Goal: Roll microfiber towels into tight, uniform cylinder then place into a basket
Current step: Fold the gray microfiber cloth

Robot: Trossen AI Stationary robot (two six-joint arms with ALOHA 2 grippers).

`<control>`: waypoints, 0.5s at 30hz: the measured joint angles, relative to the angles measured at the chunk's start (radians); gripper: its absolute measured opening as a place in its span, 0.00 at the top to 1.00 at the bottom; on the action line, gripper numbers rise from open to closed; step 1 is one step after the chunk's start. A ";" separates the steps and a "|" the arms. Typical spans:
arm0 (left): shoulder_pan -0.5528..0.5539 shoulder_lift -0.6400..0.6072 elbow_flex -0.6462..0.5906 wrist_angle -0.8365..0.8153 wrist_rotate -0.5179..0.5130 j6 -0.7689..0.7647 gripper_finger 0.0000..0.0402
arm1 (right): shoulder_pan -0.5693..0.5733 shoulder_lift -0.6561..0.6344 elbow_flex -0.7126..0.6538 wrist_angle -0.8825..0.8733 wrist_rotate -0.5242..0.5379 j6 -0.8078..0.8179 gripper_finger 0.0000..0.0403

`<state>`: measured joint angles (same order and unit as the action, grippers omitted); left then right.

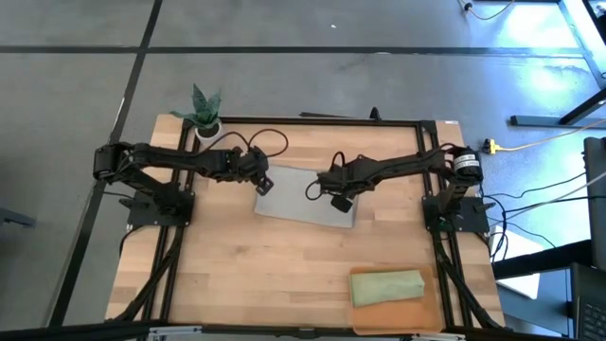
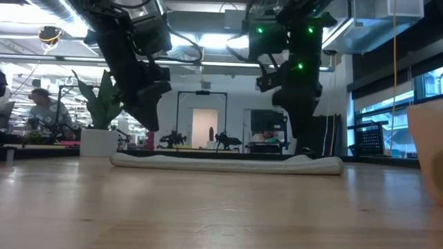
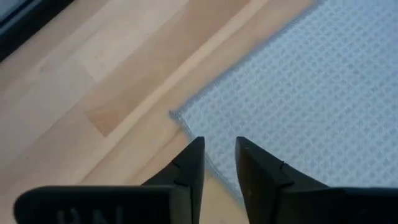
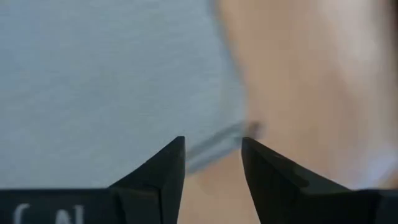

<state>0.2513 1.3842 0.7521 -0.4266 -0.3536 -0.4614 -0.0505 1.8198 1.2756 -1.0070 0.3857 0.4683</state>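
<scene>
From above: grey towel (image 1: 305,197) spread flat near the table's (image 1: 237,275) far edge, between the two arms; left gripper (image 1: 262,184) over its left end, right gripper (image 1: 338,201) over its right part. Green towel (image 1: 386,287), already folded or rolled, lying in the basket (image 1: 428,317) at the near right corner. Plant pot (image 1: 205,129) at the far left corner, close behind the left arm. Wide bare wood toward the near edge, room enough to roll; little room toward the far edge.

From table height: grey towel (image 2: 228,163) lying low and flat, left gripper hanging well above it, not touching; right gripper touching or not, impossible to say. Person (image 2: 43,105) seated in the room behind, well clear.

Left wrist: fingers (image 3: 189,169) parted, nothing between them, poised over the grey towel's (image 3: 298,106) corner. Risk, likely: closing too far outward and pinching only a single layer or bare wood.

Right wrist: fingers (image 4: 169,167) parted, empty, straddling the grey towel's (image 4: 106,81) edge. Risk, likely: uneven grips by the two arms giving a skewed, loose roll instead of a tight cylinder.
</scene>
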 joint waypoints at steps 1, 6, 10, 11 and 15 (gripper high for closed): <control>0.003 0.000 0.000 0.003 0.000 0.000 0.80 | 0.000 0.000 0.013 0.001 -0.046 0.001 0.60; -0.001 0.000 0.000 0.028 0.079 0.001 0.80 | 0.004 0.000 0.040 0.028 -0.372 0.034 0.60; -0.037 0.019 0.000 0.019 0.105 0.046 0.80 | 0.040 0.000 0.000 0.118 -0.478 0.050 0.60; -0.049 0.027 0.000 0.019 0.105 0.064 0.80 | 0.050 0.000 -0.014 0.143 -0.481 0.048 0.60; -0.093 0.076 0.000 0.046 0.108 0.080 0.81 | 0.073 0.000 -0.072 0.256 -0.487 0.055 0.60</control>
<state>0.1585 1.4602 0.7521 -0.3807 -0.2455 -0.3817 0.0224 1.8194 1.2033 -0.7507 -0.1009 0.5235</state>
